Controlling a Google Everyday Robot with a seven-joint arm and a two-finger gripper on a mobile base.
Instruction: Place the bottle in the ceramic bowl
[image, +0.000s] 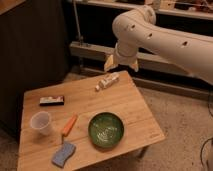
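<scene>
The bottle is small, slim and cream-white with a pale label. It lies on its side near the far edge of the wooden table, cap end pointing left. The ceramic bowl is round, dark green with lighter swirls inside, and stands near the table's front edge. Nothing lies in it. My gripper hangs at the end of the white arm, well above and slightly behind the bottle, apart from it. It holds nothing that I can see.
A translucent plastic cup stands at the left. An orange stick lies between cup and bowl. A blue sponge lies at the front left. A dark flat packet lies at the back left. A dark cabinet stands behind the table's left side.
</scene>
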